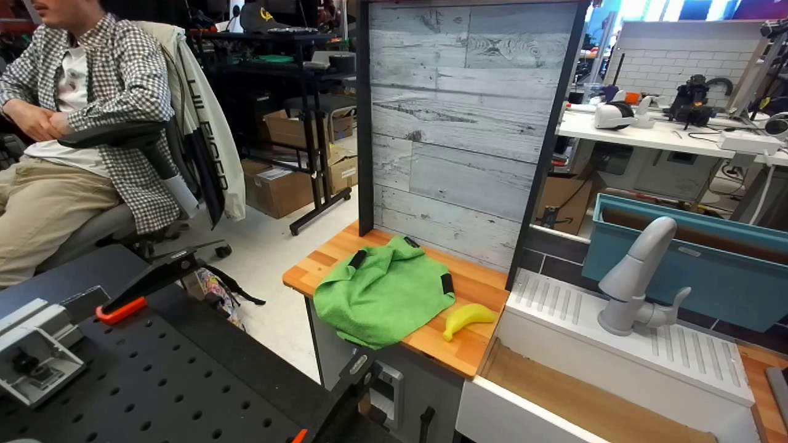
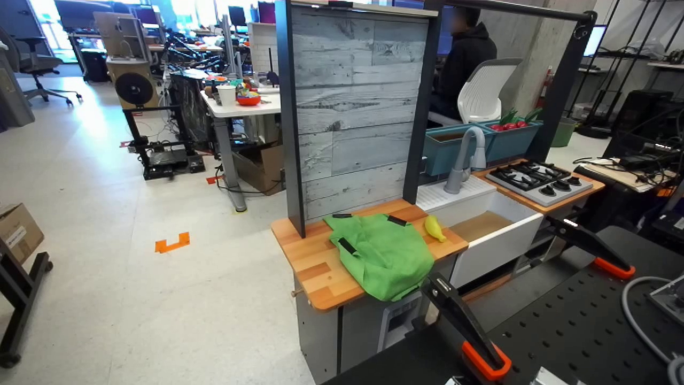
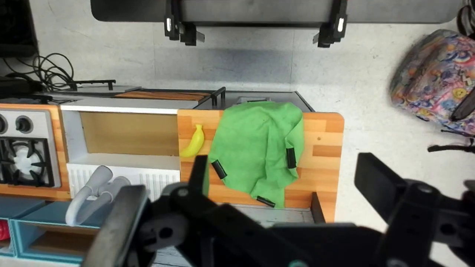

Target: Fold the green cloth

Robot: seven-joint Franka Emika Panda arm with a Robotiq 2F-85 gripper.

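1. Jaw state: the gripper (image 3: 283, 163) is holding its jaws wide apart and gripping nothing.
2. Location: the green cloth (image 1: 388, 289) is lying rumpled on the wooden counter (image 2: 315, 254), with one end drooping over the front edge in both exterior views. A yellow banana (image 3: 195, 142) is resting just beside it.
3. Alignment: in the wrist view, the cloth is lying beyond the fingers (image 3: 374, 181), well apart from them, and appearing within their gap, offset toward the banana.
4. Axis: the cloth's slightly longer dimension is running from the front edge toward the upright panel (image 1: 455, 123); the closing line is crossing it.
5. Judgement: the coming move is probably calling for a descent, a shift toward the banana, and a pinch near a black strip (image 3: 291, 158).
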